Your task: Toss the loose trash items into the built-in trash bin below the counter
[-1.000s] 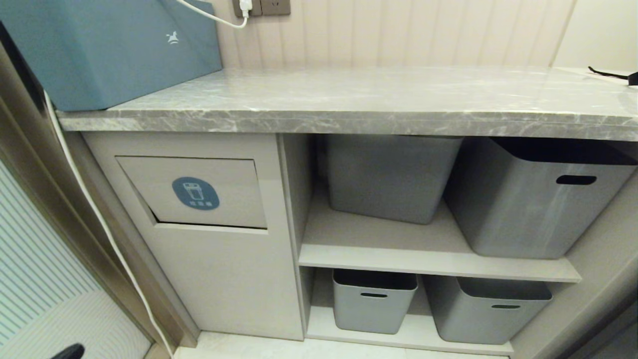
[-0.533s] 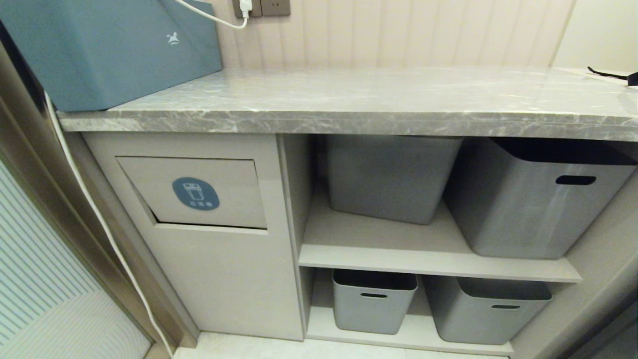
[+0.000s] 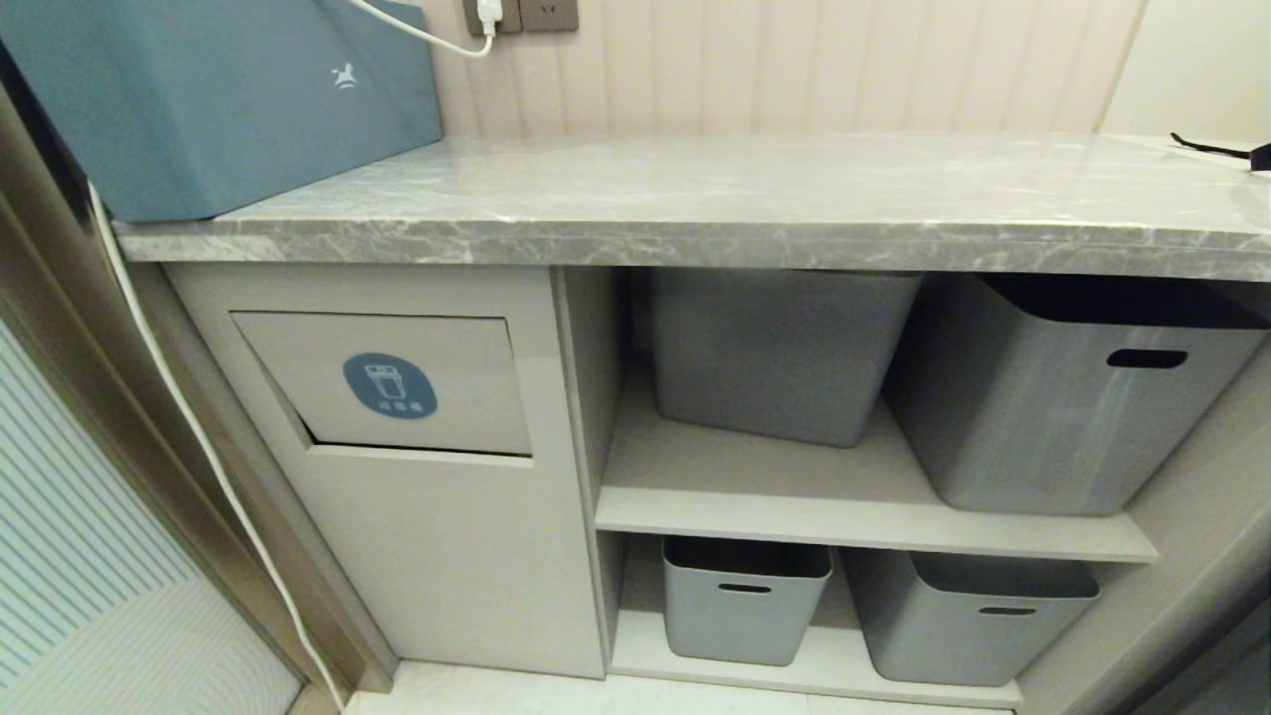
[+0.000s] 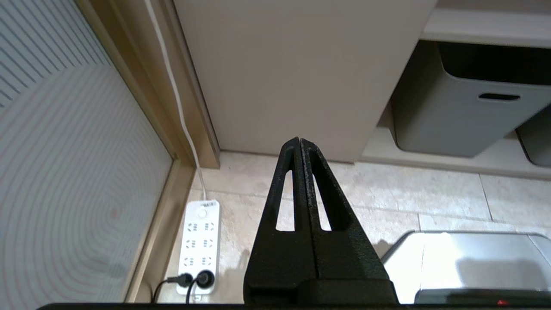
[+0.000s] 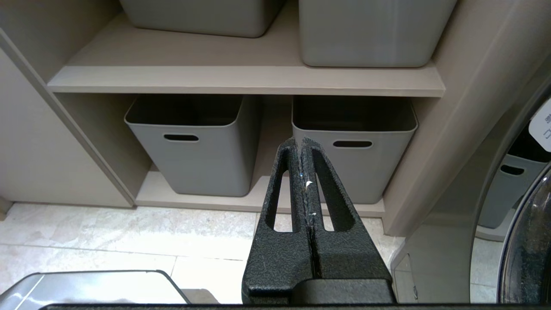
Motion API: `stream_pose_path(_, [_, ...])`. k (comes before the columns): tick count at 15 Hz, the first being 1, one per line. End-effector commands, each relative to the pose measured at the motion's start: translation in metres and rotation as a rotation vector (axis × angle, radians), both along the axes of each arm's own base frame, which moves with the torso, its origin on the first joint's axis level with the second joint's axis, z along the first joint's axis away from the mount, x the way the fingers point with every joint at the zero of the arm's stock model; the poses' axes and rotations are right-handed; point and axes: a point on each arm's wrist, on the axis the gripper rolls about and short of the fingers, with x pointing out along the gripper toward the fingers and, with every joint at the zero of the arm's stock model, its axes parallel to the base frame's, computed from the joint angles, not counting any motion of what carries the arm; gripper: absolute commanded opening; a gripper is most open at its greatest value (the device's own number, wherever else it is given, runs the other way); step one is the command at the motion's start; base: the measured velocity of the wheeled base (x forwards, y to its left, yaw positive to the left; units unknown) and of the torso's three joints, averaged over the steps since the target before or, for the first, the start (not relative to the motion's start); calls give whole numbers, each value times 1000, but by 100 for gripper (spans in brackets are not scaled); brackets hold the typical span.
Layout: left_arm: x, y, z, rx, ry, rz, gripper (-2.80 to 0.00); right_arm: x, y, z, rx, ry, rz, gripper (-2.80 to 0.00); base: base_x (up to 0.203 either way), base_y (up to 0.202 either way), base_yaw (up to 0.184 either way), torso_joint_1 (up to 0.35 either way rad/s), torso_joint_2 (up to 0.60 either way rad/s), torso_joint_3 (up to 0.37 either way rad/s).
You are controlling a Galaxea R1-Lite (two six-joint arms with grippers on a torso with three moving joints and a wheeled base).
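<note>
The built-in trash bin [image 3: 382, 382] is a beige cabinet panel with a rectangular flap that tips, and the flap has a round blue sticker [image 3: 389, 385] with a white bin picture on it. It sits on the left, right under the long grey marble-patterned stone counter [image 3: 695, 214] with white lines in it and a thick front edge. The flap looks almost shut, with a thin dark gap along its left and bottom edges. On the far left of the counter stands a big blue-teal box [image 3: 218, 99] with a tiny white logo. A white cable [image 3: 179, 397] hangs down the left side beside the bin. To the right of the bin are open shelves with four grey plastic storage tubs [image 3: 1062, 397], two up on the shelf and two down low. No arm shows in the head view. The left gripper [image 4: 300, 142] is low down near the pale tiled floor [image 4: 430, 193], in front of the plain panel under the flap, and its black fingers are pressed together with nothing between them. A white power strip [image 4: 199, 245] lies on the floor to its left. The right gripper [image 5: 300, 142] is low too, pointing at the two bottom tubs, and its fingers are pressed together as well, holding nothing
</note>
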Motion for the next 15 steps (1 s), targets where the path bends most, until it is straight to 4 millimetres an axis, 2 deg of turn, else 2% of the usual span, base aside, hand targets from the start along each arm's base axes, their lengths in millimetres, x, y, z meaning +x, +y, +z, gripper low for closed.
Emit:
stream_pose_path(1, [-11,-1,-2,2,-109,-14,-280,0,0,0,0,2,0,-280,0,0,0,0,0,0])
stream_pose_path(4, [-24,-1,-7,10,-262,-52,-280,0,0,0,1,2,0,-280,0,0,0,0,0,0])
stream_pose_path(15, [-23,-1,-8,-4,-243,-63,-280,0,0,0,-5,1,1,-280,0,0,0,0,0,0])
